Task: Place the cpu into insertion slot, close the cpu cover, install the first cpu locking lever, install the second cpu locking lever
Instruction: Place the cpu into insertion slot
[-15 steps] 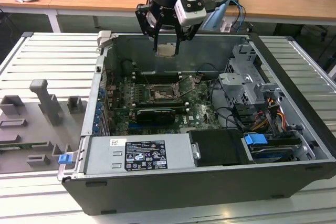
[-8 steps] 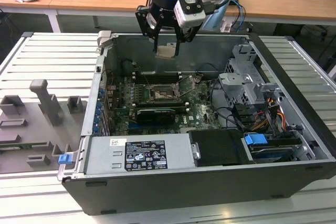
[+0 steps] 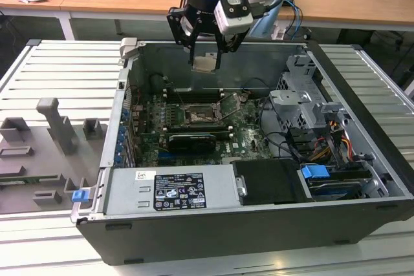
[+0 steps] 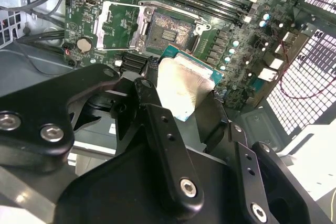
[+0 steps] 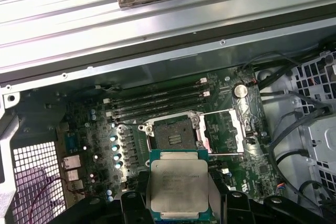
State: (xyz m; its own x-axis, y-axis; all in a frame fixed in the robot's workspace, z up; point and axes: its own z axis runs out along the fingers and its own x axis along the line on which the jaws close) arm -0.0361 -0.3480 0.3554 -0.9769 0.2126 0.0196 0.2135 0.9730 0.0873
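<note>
The pincer [image 3: 206, 63] hangs over the open case [image 3: 194, 240], pinching the cpu [image 5: 178, 184] by its edges, metal face toward the wrist cameras. Down on the green board the slot [image 5: 173, 136] lies bare, its cover [image 5: 224, 112] swung open beside it. The cpu is well above the slot.

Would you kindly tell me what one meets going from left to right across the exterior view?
Grey fixture blocks, the cpu, metal drive cage, orange and yellow wires.
</note>
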